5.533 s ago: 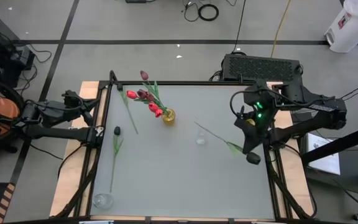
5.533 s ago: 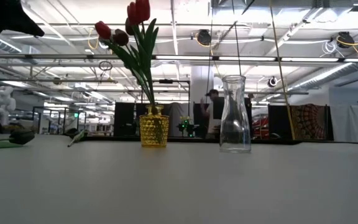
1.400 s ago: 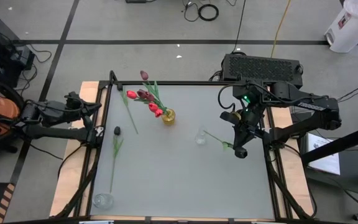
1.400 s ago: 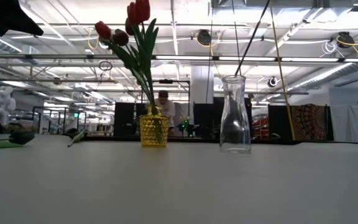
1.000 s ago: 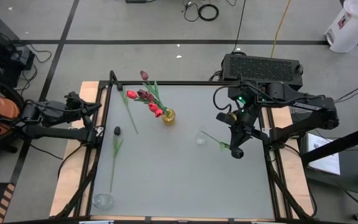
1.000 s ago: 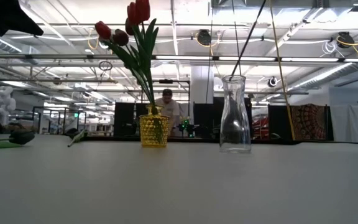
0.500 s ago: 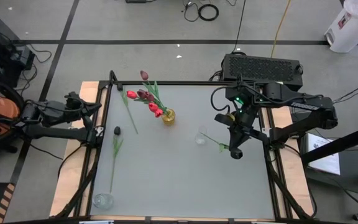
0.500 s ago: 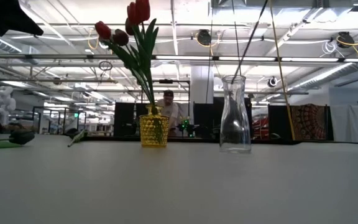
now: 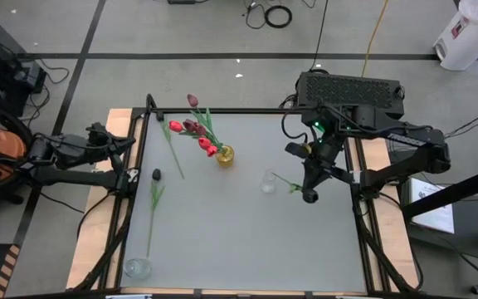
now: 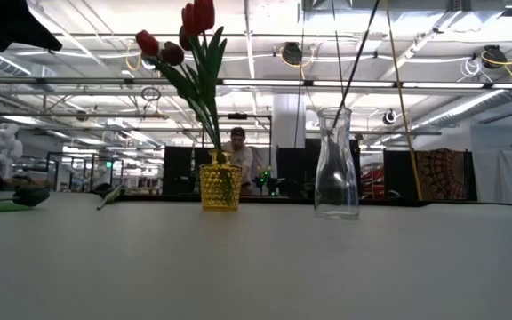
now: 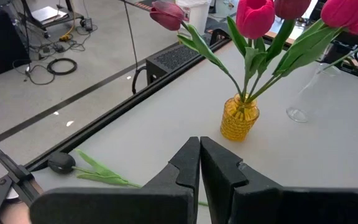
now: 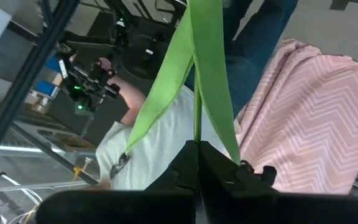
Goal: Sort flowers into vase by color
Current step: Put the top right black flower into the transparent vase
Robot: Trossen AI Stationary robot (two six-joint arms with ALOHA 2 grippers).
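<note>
Across the pale grey table (image 9: pixel 222 232) I saw my right gripper (image 9: pixel 309 194), at three o'clock of the clear glass carafe (image 9: pixel 267 182), clamped on a green-stemmed tulip (image 12: pixel 197 93), while my left gripper (image 11: pixel 199 163) waited closed and empty off the table's nine o'clock edge.

On the table (image 10: pixel 256 267), a yellow vase (image 10: pixel 220 187) stands left of centre, holding tulips (image 10: pixel 185 40) with red and dark heads on green stems that rise toward the top edge. Right of it, apart, stands a clear glass vase (image 10: pixel 337 164) with a thin stem (image 10: pixel 363 49) slanting up out of its mouth (its head is out of frame). At far left a dark tulip (image 10: pixel 20 197) lies flat. Behind the yellow vase, a person (image 10: pixel 236 160) shows in the room.
</note>
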